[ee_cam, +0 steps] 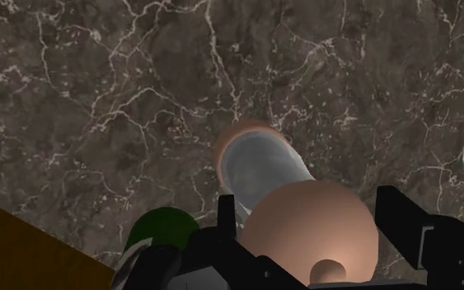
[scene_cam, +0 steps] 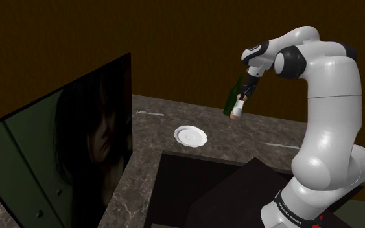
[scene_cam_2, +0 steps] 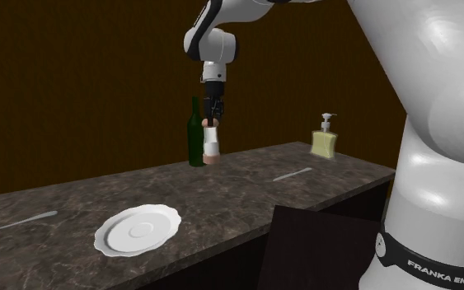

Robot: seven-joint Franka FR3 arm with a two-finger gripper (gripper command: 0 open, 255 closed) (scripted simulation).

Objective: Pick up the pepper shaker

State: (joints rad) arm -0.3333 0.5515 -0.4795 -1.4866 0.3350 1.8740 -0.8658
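Observation:
The pepper shaker (scene_cam_2: 211, 147) is a pale cylinder with a rosy-brown cap and base, standing nearly upright at the back of the dark marble counter (scene_cam_2: 246, 194). My gripper (scene_cam_2: 213, 122) comes down on it from above and is shut on its upper part. In the wrist view the black fingers (ee_cam: 227, 216) clasp the brown cap of the shaker (ee_cam: 263, 169) on both sides, the gripper (ee_cam: 308, 222) centred over it. In the shoulder view the shaker (scene_cam: 237, 111) hangs under the gripper (scene_cam: 244, 96). Its base is at or just above the counter; I cannot tell whether they touch.
A green bottle (scene_cam_2: 194, 132) stands right beside the shaker, close to the fingers. On the counter lie a white plate (scene_cam_2: 138, 229), a fork (scene_cam_2: 16, 222), a knife (scene_cam_2: 292, 175) and a soap dispenser (scene_cam_2: 324, 142). A dark space opens below the counter's edge near the stand; a dark panel (scene_cam: 64, 155) leans at the shoulder view's left.

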